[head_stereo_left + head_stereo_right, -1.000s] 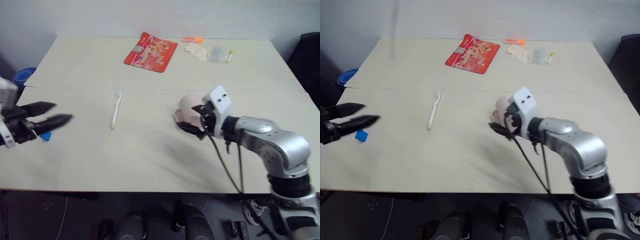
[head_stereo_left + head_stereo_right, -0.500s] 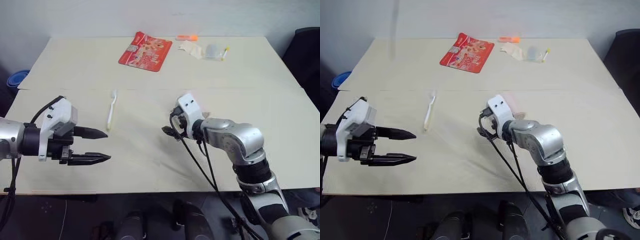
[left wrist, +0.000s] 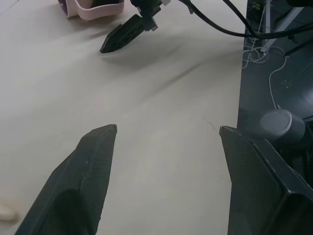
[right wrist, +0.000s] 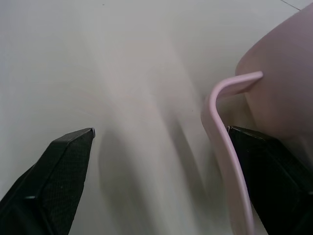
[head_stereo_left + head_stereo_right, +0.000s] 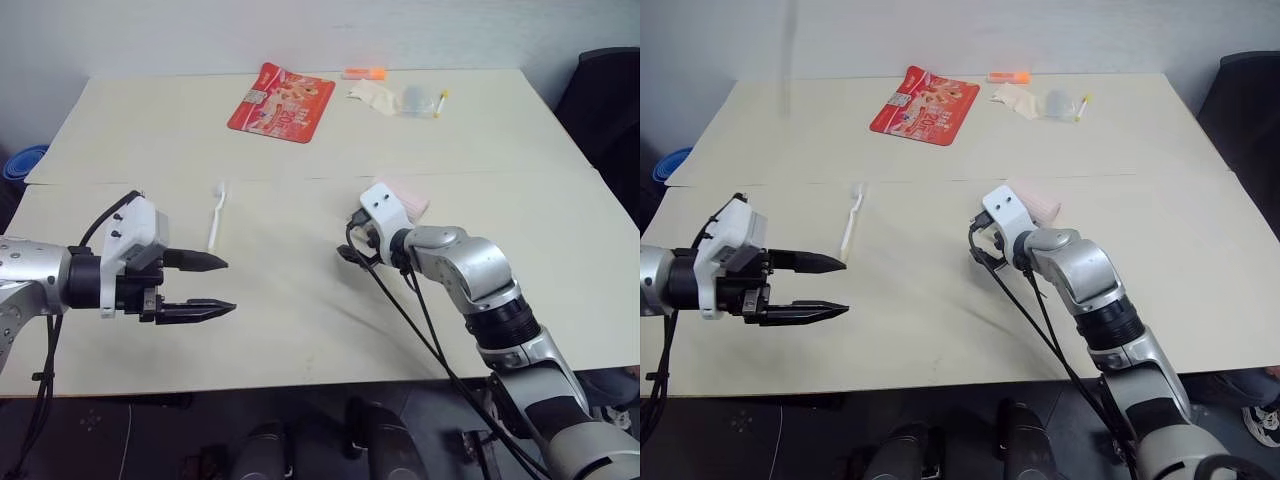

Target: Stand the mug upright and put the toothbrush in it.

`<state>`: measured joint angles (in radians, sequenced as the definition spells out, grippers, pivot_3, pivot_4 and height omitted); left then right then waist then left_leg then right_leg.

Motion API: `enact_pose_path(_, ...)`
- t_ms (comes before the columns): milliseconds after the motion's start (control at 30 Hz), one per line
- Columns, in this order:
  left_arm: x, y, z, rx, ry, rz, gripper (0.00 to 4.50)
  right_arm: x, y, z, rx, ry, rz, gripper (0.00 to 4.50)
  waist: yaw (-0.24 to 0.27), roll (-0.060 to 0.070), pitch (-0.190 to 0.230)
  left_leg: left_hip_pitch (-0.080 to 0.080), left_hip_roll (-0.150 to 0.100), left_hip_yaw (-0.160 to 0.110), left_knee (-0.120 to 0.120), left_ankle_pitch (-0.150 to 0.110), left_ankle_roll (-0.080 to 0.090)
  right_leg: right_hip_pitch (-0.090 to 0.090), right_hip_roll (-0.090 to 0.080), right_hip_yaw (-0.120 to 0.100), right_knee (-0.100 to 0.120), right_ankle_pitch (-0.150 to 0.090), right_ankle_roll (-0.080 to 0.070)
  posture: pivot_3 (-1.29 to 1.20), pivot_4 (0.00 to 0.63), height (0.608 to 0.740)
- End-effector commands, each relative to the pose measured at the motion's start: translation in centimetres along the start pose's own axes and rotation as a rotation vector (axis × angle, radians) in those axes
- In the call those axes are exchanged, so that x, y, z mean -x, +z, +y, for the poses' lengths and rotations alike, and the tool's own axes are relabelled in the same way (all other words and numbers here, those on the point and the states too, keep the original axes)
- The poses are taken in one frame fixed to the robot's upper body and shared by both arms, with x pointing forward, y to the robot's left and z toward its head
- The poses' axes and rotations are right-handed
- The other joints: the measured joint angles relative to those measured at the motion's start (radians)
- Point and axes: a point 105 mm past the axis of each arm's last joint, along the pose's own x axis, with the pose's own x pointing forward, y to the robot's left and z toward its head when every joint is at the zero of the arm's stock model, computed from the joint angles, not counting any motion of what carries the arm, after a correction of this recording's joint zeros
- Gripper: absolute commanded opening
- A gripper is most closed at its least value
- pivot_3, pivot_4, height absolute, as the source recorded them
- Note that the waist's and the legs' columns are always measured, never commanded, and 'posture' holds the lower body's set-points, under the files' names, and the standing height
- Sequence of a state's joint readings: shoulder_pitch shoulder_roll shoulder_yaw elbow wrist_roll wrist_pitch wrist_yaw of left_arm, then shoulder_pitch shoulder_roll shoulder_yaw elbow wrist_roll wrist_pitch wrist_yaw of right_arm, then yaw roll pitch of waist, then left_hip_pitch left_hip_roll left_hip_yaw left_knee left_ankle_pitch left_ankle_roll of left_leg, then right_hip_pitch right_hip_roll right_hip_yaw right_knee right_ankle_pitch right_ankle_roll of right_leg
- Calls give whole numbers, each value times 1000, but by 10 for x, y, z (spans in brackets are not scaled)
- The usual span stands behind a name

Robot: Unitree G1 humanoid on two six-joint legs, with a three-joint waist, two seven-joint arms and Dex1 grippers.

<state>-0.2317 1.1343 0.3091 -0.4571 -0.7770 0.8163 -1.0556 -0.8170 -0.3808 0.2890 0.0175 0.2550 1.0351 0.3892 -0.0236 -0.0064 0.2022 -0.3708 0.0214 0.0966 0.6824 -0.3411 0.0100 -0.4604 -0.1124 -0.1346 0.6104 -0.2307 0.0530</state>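
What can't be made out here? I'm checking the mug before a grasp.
- Mug: head views, mostly hidden behind the right pincer and wrist.
- Mug mouth: left wrist view, cut off by the frame edge.
- Handle: right wrist view, cut off by the edge.
- Toothbrush bristles: head views, too small.

The table [image 5: 300,330] spans most of the frame. The mug [image 5: 408,197] lies on its side right of centre, with the right gripper [image 5: 350,253] just left of and below it. The toothbrush [image 5: 216,217] lies left of centre, running up and down the frame. The left gripper [image 5: 212,287] hovers at lower left, below the toothbrush. A packet [image 5: 281,102] lies at upper centre near the far edge. To its right sit a marker [image 5: 363,73] and a wrapper [image 5: 402,97], side by side along that edge.
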Motion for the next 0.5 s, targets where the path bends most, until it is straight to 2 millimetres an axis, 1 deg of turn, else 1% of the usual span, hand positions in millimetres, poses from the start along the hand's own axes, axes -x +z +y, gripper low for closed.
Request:
enact_pose_path(33, 1, 7, 1, -47, 18, -12, 3614, 1, 14, 1, 29, 41, -45, 3724, -3, 0, 0, 0, 0, 0, 0, 0, 0, 0, 0, 0, 0, 0, 0, 0, 150, 740)
enact_pose_path(100, 1, 9, 1, -48, 19, -18, 3614, 1, 14, -1, 29, 46, -44, 3002, -3, 0, 0, 0, 0, 0, 0, 0, 0, 0, 0, 0, 0, 0, 0, 0, 150, 740)
enact_pose_path(167, 1, 11, 2, -52, 24, -27, 3614, 2, 13, -3, 25, 48, -43, 2474, -3, 0, 0, 0, 0, 0, 0, 0, 0, 0, 0, 0, 0, 0, 0, 0, 150, 740)
enact_pose_path(200, 1, 11, 3, -54, 28, -29, 3614, 2, 12, -4, 22, 49, -45, 2090, -3, 0, 0, 0, 0, 0, 0, 0, 0, 0, 0, 0, 0, 0, 0, 0, 150, 740)
enact_pose_path(300, 1, 12, 6, -58, 45, -33, 3614, 4, 10, -5, 3, 54, -52, 1252, -4, 0, 0, 0, 0, 0, 0, 0, 0, 0, 0, 0, 0, 0, 0, 0, 150, 740)
enact_pose_path(400, 2, 14, 9, -59, 62, -40, 3614, 5, 10, -5, -25, 55, -65, 287, -4, 0, 0, 0, 0, 0, 0, 0, 0, 0, 0, 0, 0, 0, 0, 0, 150, 740)
enact_pose_path(433, 3, 14, 10, -58, 67, -43, 3614, 5, 13, -3, -28, 68, -93, 35, -4, 0, 0, 0, 0, 0, 0, 0, 0, 0, 0, 0, 0, 0, 0, 0, 150, 740)
enact_pose_path(500, 5, 14, 14, -55, 93, -45, 3614, 12, 35, 4, -49, 117, -220, 35, -3, -1, -1, 0, 0, 0, 0, 0, 0, 0, 0, 1, 0, 0, 0, 0, 150, 740)
